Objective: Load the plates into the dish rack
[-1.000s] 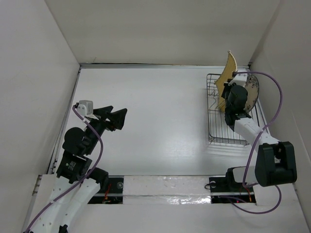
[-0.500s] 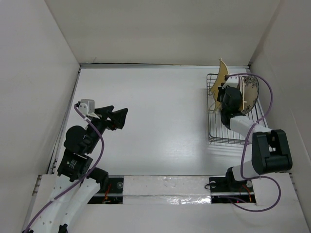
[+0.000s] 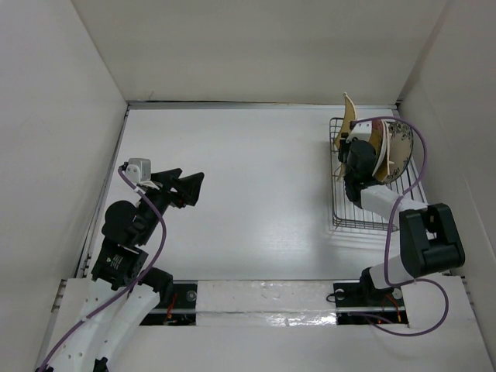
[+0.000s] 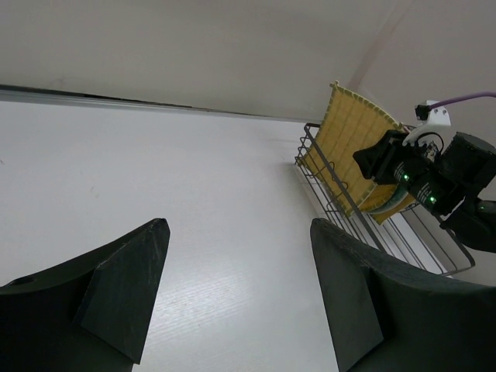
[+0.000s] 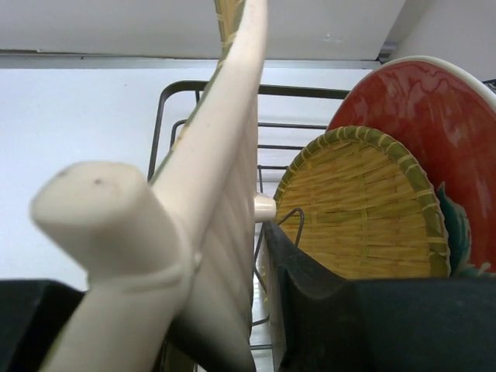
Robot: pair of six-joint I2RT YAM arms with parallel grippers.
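the white table point(image 3: 256, 170) lies open across the middle and left of the top view, walled on the left, far and right sides. the dish rack point(image 3: 364, 215) sits in the upper right corner, close to the right wall, so you have little room on that side.

your left gripper point(image 3: 188, 177) hangs over the left part of the table, well apart from the rack, its fingers spread wide with nothing between them.

your right gripper point(image 3: 350, 143) is over the rack's far end. in the right wrist view the pale rim of the square woven plate point(image 5: 232, 116) runs up between its fingers. you cannot tell from these views whether they press on it or stand just off it.

that plate stands on edge at the rack's far left corner, tilted, yellow weave with a cream border. to its right in the wrist view a round woven plate point(image 5: 364, 209) stands upright in the rack, and behind that a red plate point(image 5: 442, 124) with a pale rim.
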